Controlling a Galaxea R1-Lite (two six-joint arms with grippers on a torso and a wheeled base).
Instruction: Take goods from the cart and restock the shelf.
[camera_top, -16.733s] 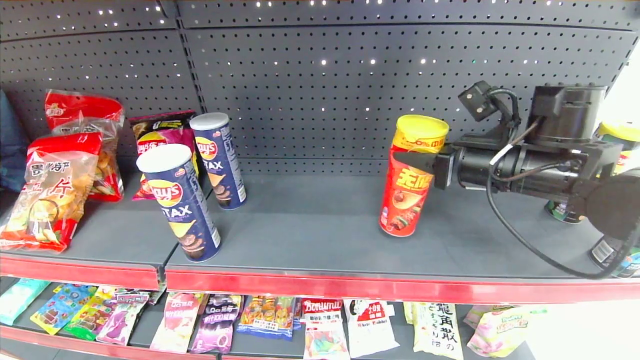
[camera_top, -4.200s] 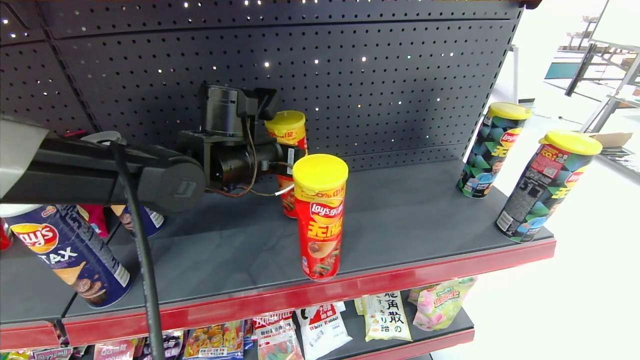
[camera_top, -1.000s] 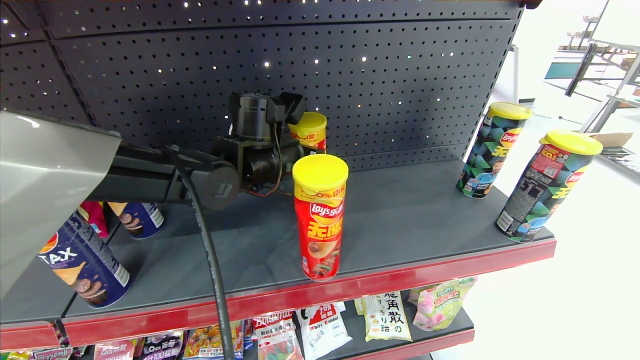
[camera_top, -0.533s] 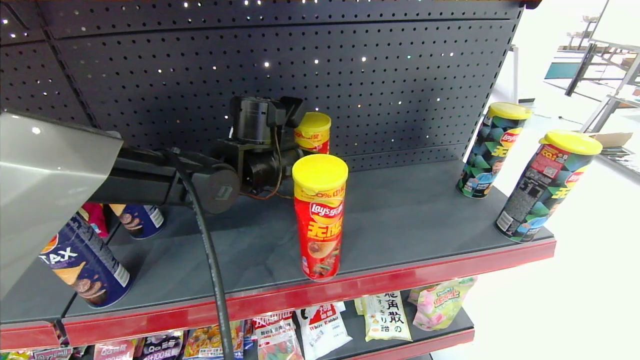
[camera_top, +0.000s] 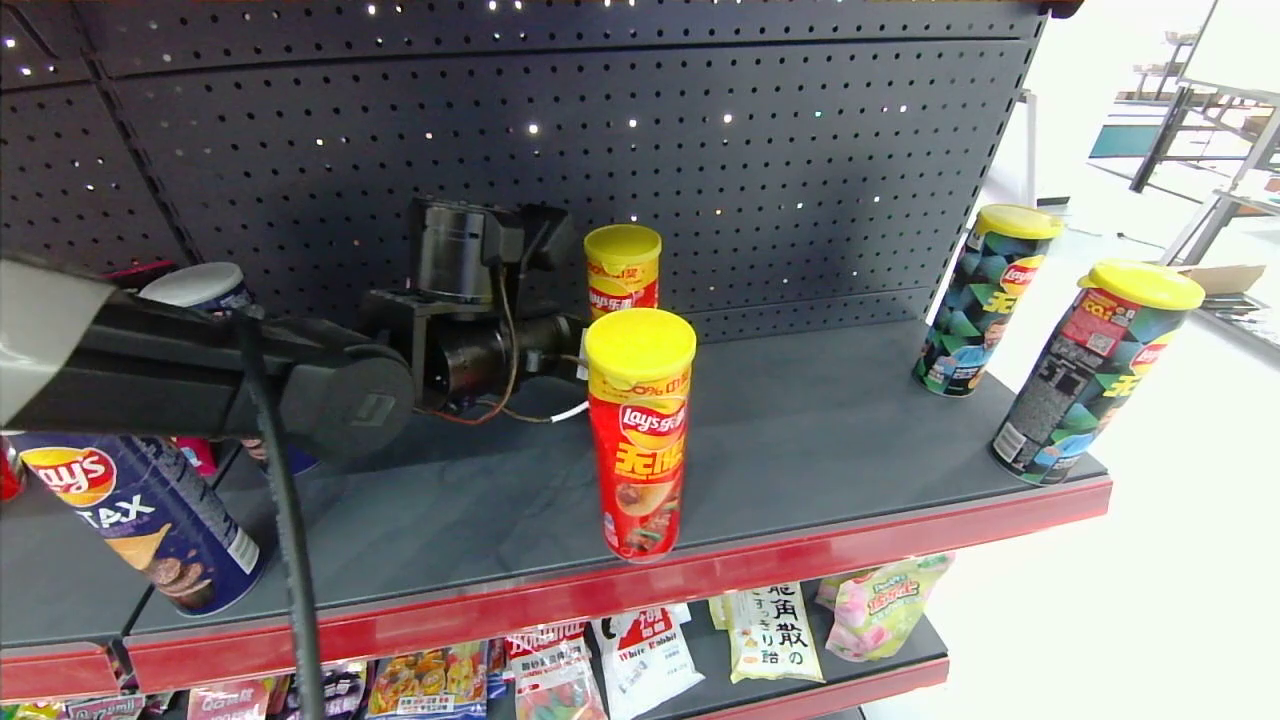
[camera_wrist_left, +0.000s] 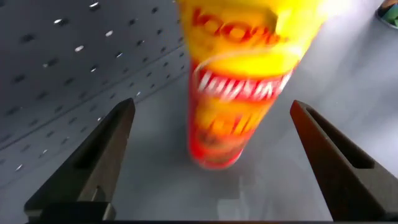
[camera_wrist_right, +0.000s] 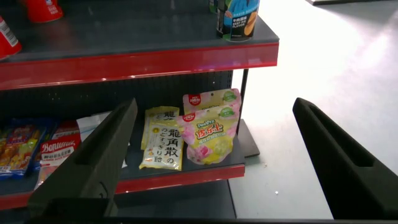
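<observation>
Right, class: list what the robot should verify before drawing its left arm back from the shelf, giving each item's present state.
1. Rear red cylindrical can with yellow lid stands upright on the grey metal shelf: ok.
2. Left tool open, not gripping it: ok.
3. Fingers wholly clear of that can: cannot tell.
4. Front red yellow-lidded can apart from the left arm: cannot tell.
5. Right tool open and empty: ok.

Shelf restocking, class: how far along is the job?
Done: the front red can, the rear red can and two green cans stand on the shelf. In hand: nothing; the left hand is open, fingers either side of the rear red can, not touching; the right hand is open too. Left: probably withdraw and fetch more goods.
</observation>
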